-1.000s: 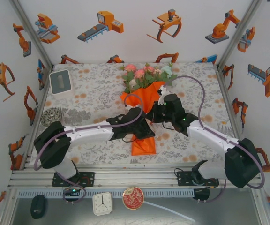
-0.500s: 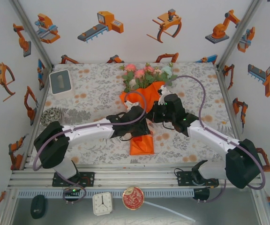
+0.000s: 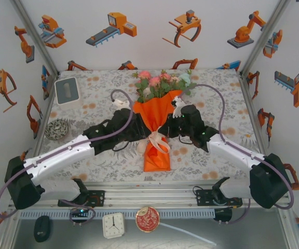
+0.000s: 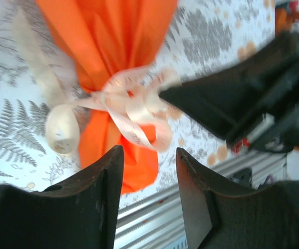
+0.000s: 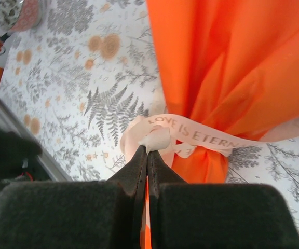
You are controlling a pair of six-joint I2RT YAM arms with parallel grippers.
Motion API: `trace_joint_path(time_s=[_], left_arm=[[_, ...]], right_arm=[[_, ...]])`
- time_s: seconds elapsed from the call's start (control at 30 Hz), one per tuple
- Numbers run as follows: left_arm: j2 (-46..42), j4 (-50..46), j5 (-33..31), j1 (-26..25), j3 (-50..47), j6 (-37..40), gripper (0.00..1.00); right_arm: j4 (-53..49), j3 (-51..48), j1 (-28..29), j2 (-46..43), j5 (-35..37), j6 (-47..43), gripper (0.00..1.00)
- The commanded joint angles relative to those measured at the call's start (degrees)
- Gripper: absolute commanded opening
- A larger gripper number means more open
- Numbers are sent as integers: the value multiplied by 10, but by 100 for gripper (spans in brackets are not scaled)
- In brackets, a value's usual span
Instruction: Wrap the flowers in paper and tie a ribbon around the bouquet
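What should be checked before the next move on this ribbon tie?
1. Ribbon wrapped round the pinched neck of the paper: ok.
2. Right jaws shut on a ribbon end: ok.
3. Left jaws open, nothing between them, short of the knot: ok.
4. Flowers sticking out of the paper's wide end: ok.
5. Knot pulled tight enough to hold: cannot tell.
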Motion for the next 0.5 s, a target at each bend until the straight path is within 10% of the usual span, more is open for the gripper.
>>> trace_joint_path(time_s=[0.0, 0.47], left_arm=[[10, -14, 60, 39, 3, -36, 45], [118, 121, 226, 78, -39, -219, 53]], right_arm=[[44, -18, 18, 4, -48, -26, 0], [61, -24, 37, 1, -75, -61, 2]])
